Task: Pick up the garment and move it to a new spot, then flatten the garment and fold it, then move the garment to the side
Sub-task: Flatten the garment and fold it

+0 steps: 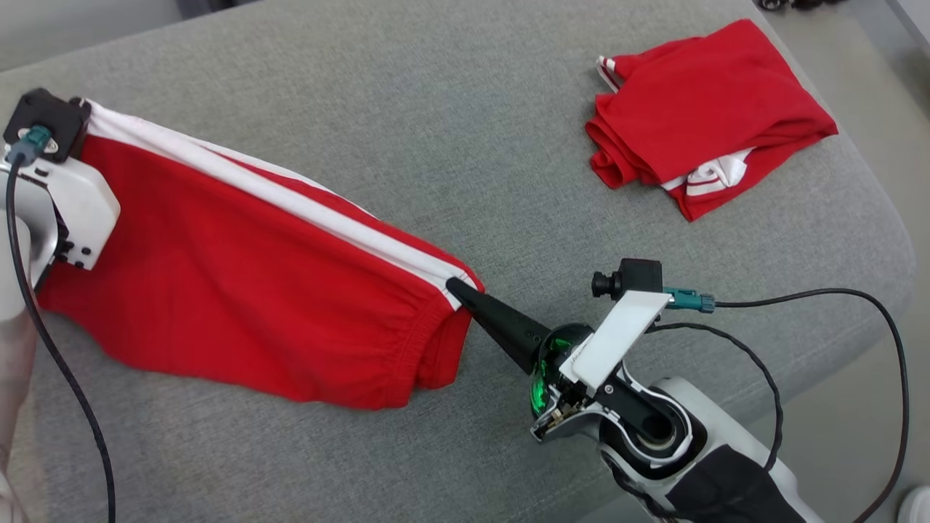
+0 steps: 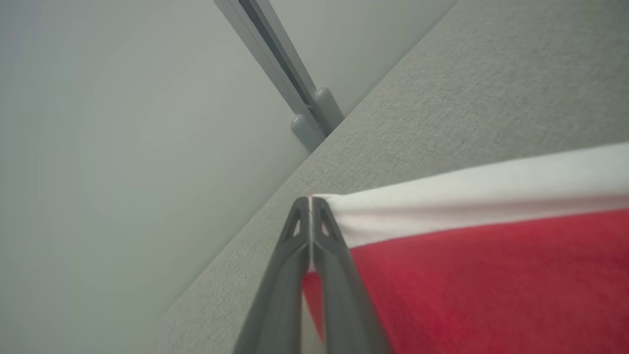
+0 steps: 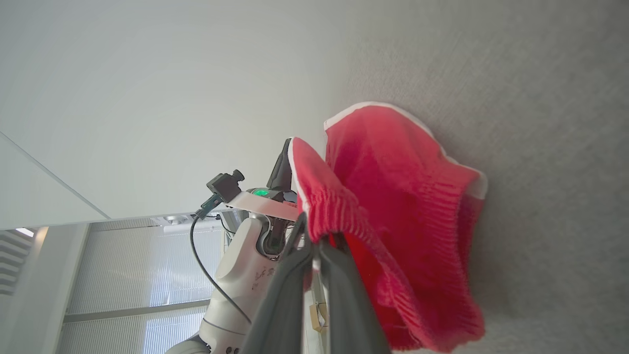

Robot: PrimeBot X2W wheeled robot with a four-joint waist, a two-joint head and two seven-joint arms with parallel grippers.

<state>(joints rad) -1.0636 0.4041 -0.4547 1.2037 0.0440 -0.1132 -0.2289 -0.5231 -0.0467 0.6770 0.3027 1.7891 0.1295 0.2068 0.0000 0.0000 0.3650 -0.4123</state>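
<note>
Pinching garment (image 1: 240,276): left claw (image 2: 310,201), right claw (image 1: 454,285) | long axis between, waistband (image 1: 429,341) right

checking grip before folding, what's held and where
Both hold the red shorts: left gripper at the white-striped far corner, right gripper at the waistband corner.

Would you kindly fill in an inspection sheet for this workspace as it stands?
Surface: grey fabric surface, no stains seen.
Job's things: red shorts with white side stripes, stretched between the grippers.
Clutter: folded red garment at the far right.
Grippers: left gripper shut on the shorts' striped corner; right gripper shut on the waistband end.
Cables: left wrist cable hanging down; right wrist cables looping past the surface's edge.
Surroundings: grey rail beyond the surface's edge.
</note>
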